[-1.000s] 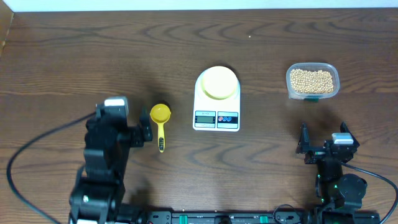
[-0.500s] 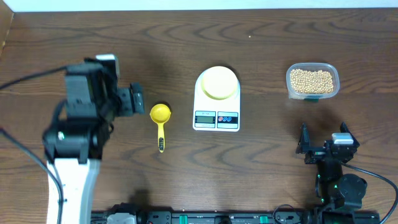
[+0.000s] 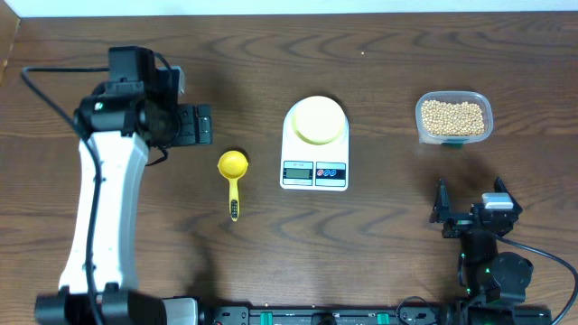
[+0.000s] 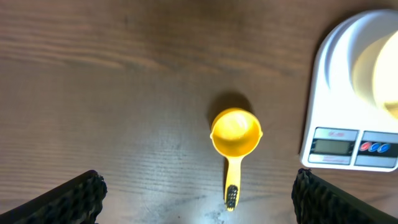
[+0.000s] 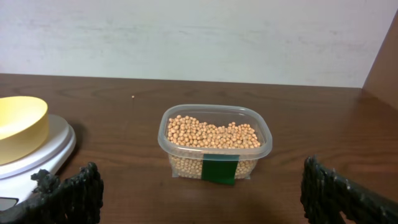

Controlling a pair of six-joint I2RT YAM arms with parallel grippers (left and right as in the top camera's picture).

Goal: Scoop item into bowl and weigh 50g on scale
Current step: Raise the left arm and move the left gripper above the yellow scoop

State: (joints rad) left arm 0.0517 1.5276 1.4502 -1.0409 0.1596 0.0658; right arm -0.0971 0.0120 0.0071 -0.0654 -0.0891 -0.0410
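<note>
Bowl (image 3: 315,119) on scale (image 3: 314,177); scoop (image 3: 233,165) left of scale; beans (image 3: 453,117) in tub (image 3: 419,127), right of scale.

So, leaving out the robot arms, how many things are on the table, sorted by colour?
Yellow: 2 (scoop, bowl)
White: 1 (scale)
Clear: 1 (tub of beans)
Total: 4

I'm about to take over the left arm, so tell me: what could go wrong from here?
1. The scoop lies flat; the open left gripper could nudge its thin handle instead of gripping it.
2. The beans sit in a tub beyond the scale, so reaching across may bump the loose bowl on it.
</note>
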